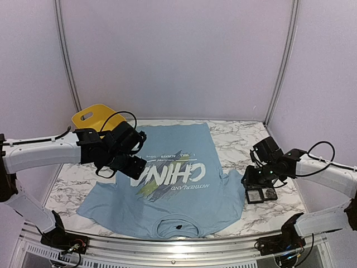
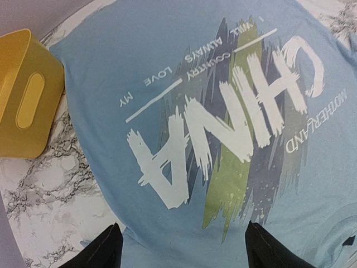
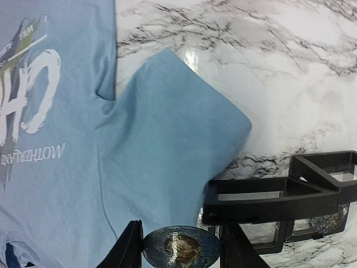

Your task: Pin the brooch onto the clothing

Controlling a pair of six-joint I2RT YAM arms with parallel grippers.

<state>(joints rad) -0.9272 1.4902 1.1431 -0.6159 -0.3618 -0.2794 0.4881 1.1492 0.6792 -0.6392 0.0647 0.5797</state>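
The clothing (image 1: 167, 184) is a light blue T-shirt with white "CHINA" lettering, spread flat on the marble table, collar toward the arms. In the right wrist view the brooch (image 3: 181, 247), a round dark blue disc with a gold figure, sits between my right gripper's (image 3: 181, 248) fingers, above the shirt's sleeve (image 3: 167, 167). In the top view that right gripper (image 1: 257, 176) hovers beside the shirt's right sleeve. My left gripper (image 2: 184, 245) stands open with nothing in it above the shirt's print (image 2: 223, 128); in the top view the left gripper (image 1: 124, 162) hangs over the shirt's left half.
A yellow bin (image 1: 95, 119) stands at the table's back left, its side (image 2: 25, 95) showing in the left wrist view. A black open display box (image 3: 290, 195) lies on the marble just right of the sleeve, under the right gripper; the display box (image 1: 261, 195) also shows from above.
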